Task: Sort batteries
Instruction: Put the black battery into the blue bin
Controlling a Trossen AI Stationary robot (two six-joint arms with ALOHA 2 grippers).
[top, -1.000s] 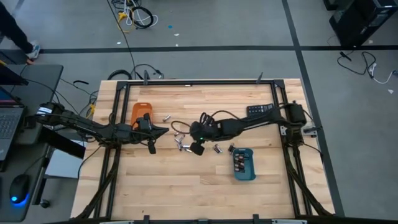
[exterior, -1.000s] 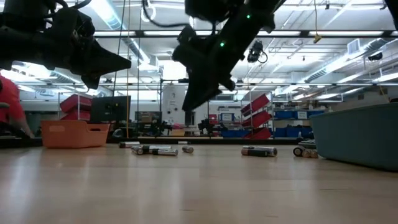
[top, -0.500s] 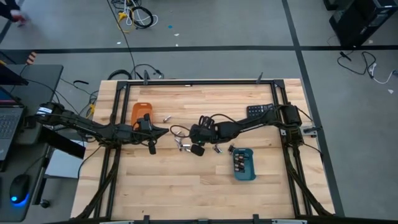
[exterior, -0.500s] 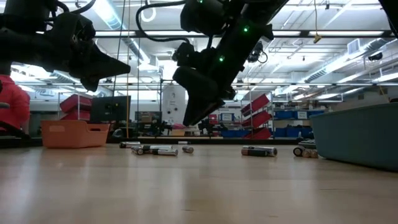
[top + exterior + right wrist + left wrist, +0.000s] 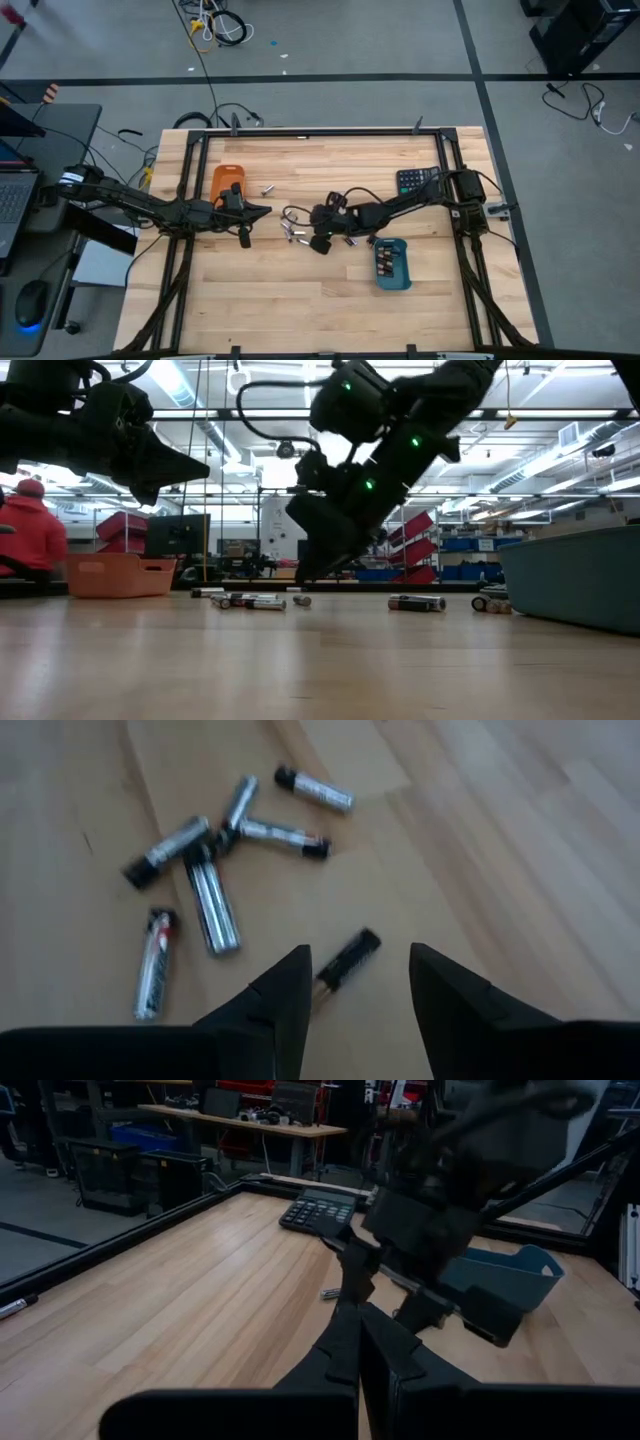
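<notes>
Several small batteries (image 5: 215, 870) lie loose on the wooden table in a cluster (image 5: 292, 233), silvery with dark ends. One battery (image 5: 346, 960) lies apart from them, right in front of my right gripper (image 5: 360, 990), between the lines of its two open fingers, which stand just above the table (image 5: 305, 572). Nothing is between the fingers. My left gripper (image 5: 262, 210) hangs shut and empty above the table (image 5: 357, 1342), beside the orange tray (image 5: 226, 180). More batteries lie in the blue tray (image 5: 392, 263).
A black calculator (image 5: 415, 180) lies at the far right of the table. Single batteries lie near the orange tray (image 5: 268, 188) and beside the blue tray (image 5: 352, 240). Bare wood spreads along the near edge. A person in red (image 5: 30, 530) sits beyond the table.
My right gripper has come down toward the cluster of batteries, from well above the table to just over it. The batteries have stayed where they lay.
</notes>
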